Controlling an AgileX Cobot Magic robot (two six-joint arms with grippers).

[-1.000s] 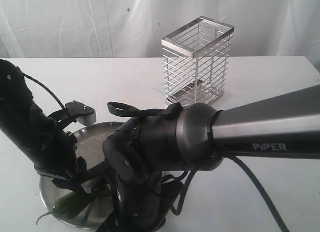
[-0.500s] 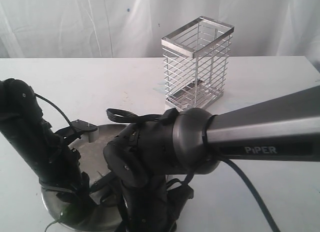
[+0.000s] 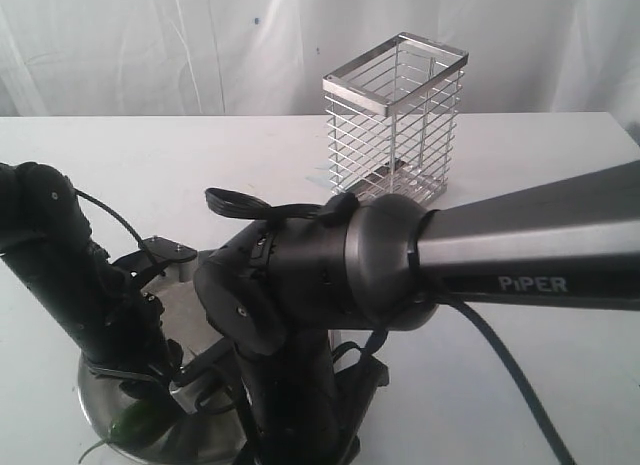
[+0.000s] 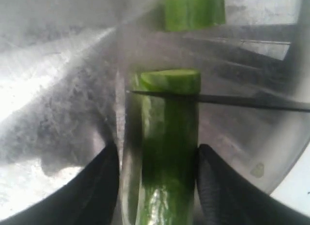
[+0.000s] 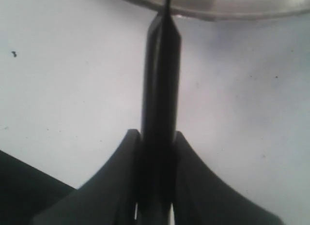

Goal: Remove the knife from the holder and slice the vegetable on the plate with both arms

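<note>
White cloth hangs behind the white desk (image 3: 520, 385), where the wire holder (image 3: 396, 123) of thin silver bars stands with no tool showing in it, well behind the shallow steel plate (image 3: 100, 400). On that dull, scuffed plate lies the glossy green vegetable (image 4: 167, 152), the left fingers (image 4: 99, 186) part open on either side of it, with a cut piece (image 4: 193, 9) lying apart beyond its flat end. The right fingers (image 5: 193, 186) are closed on the handle of the slim black knife (image 5: 160, 75), whose thin blade lies across the vegetable just short of that flat end.
</note>
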